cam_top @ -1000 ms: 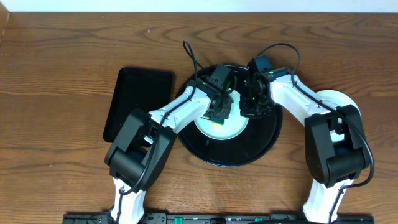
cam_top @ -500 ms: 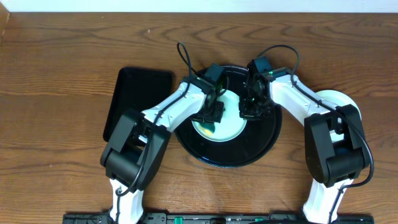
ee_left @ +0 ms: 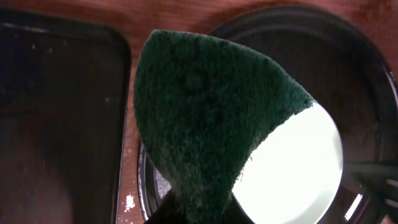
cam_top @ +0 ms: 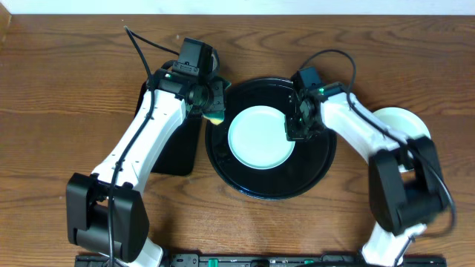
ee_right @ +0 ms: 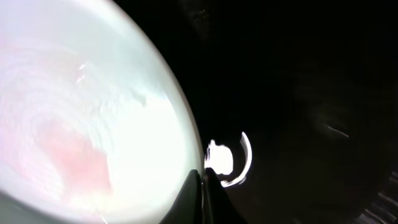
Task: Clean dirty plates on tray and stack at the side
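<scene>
Showing the left arm stretched diagonally over the wooden counter (cam_top: 67, 81), the left end effector (cam_top: 211, 102) clamped on a wedge-shaped sponge (ee_left: 211, 118) (coarse dark-green scouring face, yellow foam body) above the left rim of the round, glossy black tray (cam_top: 320, 172), beside the rectangular tray (ee_left: 56, 112). The right arm bends inward; the right end effector (cam_top: 296, 127) has its fingers closed together, tips at the right edge of the smooth pale mint plate (cam_top: 258, 139) lying at the tray's centre. A second pale plate (cam_top: 397, 119) sits on the counter at right. One second earlier the sponge was down over the mint plate — now it is lifted clear, the right arm moving, raised slightly.
</scene>
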`<state>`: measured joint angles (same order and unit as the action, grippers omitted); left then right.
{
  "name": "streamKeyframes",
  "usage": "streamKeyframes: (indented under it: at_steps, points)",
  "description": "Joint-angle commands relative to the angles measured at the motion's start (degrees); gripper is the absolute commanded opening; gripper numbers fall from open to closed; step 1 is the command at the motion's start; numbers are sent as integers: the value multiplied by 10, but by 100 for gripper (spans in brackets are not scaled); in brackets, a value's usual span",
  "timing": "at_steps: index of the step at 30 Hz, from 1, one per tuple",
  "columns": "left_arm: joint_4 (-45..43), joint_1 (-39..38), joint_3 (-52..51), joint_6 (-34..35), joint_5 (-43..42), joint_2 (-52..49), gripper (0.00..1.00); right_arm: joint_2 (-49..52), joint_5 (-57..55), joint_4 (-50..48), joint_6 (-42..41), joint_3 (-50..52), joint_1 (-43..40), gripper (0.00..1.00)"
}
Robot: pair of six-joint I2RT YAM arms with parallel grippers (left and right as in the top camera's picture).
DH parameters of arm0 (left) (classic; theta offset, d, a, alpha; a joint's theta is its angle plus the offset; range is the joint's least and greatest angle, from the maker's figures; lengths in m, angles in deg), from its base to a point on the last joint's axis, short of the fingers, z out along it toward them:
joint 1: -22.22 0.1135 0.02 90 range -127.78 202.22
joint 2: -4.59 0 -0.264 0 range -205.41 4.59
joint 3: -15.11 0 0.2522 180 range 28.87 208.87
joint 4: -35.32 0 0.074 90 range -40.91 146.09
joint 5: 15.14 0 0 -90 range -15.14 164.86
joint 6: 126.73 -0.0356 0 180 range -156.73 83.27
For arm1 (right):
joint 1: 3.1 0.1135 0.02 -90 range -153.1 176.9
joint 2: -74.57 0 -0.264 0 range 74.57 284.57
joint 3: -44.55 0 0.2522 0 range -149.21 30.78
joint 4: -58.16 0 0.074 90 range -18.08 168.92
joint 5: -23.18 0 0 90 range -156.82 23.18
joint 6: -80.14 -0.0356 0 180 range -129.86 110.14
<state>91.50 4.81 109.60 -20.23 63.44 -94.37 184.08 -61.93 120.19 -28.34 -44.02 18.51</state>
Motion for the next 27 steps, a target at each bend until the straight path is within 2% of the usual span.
streamKeyframes:
  at_steps: [1,6,11,16,21,27]
  points:
    - [10,-3,7,3,1,-3,7,-99,-202,11,14,-1,22,1]
    - [11,-4,5,3,1,-3,7,-178,-316,7,3,-1,57,1]
    - [10,-4,5,2,1,-3,7,-196,-224,3,-9,-1,57,1]
    - [11,-4,5,2,1,-3,8,-156,-142,1,-25,-1,40,2]
    - [11,-4,5,2,1,-3,7,-74,-70,-10,-22,-1,27,16]
    - [11,-4,5,2,1,-3,7,23,-8,-38,-7,-1,23,21]
